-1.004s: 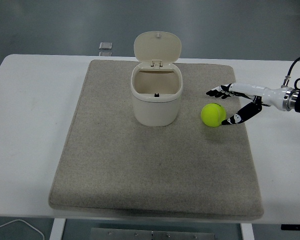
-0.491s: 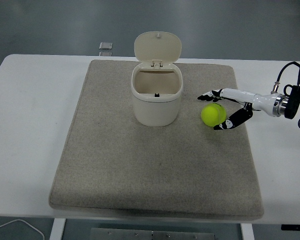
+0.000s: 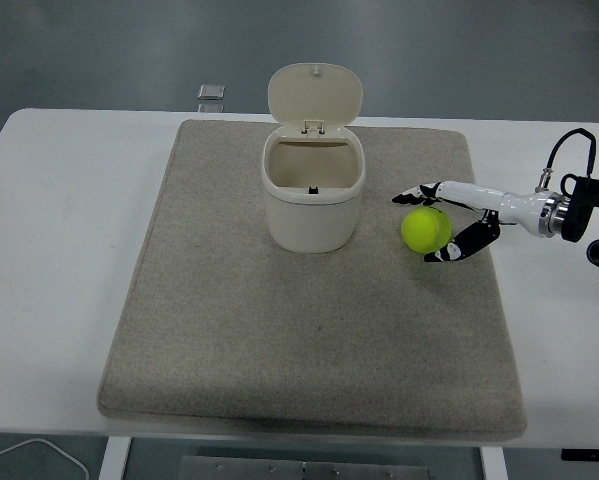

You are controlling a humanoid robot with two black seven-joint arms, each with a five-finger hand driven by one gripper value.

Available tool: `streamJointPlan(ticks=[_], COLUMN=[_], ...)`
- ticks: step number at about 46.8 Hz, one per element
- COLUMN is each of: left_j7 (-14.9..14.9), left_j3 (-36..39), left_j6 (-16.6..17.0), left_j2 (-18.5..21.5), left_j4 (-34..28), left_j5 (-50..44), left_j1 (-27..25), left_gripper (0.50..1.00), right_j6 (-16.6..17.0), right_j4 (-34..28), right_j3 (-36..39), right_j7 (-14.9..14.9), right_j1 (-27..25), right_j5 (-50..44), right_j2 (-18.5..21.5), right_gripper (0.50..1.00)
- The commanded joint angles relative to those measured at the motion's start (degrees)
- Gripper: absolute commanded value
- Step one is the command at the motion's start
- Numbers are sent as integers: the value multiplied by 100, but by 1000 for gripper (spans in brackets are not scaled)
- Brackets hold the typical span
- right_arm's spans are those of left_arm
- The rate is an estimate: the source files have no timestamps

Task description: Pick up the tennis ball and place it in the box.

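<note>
Reaching stage: right hand [image 3: 441,222] brackets the tennis ball [image 3: 426,229], fingers [image 3: 415,193] spread, not closed; next, close, lift, carry left to the open box [image 3: 313,200].

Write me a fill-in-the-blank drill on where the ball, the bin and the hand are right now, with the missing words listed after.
1. The tennis ball lies on the grey ___, to the right of the box.
2. The lid of the box stands ___.
3. The right hand reaches in from the picture's ___ edge, its fingers either side of the ball.
4. The ball is ___ in colour.

Missing words: mat; open; right; yellow-green
</note>
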Motion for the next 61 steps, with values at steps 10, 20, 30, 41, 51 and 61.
streamJointPlan(ticks=[10,20,30,41,51,61], left_j7=[1,1,1,1,1,1], left_j3=[0,0,0,0,0,0], left_j6=[0,0,0,0,0,0], left_j2=[0,0,0,0,0,0], left_j4=[0,0,0,0,0,0], left_j5=[0,0,0,0,0,0], left_j1=[-6,2,-6,-6,2,-6], left_gripper=[996,996,996,996,996,996], right_j6=[-4,14,40,40,76,190], right_j4=[-29,-47,-55,-55,-47,-47], right_j3=[-63,-63,-63,-54,-54,-19], right_j7=[9,18,18,26,18,26], right_j1=[9,9,9,18,44,71], right_j5=[-79,-79,-79,-70,-61,18], right_j2=[7,-2,-2,-46,-19,-10], right_gripper=[782,793,785,736,525,500])
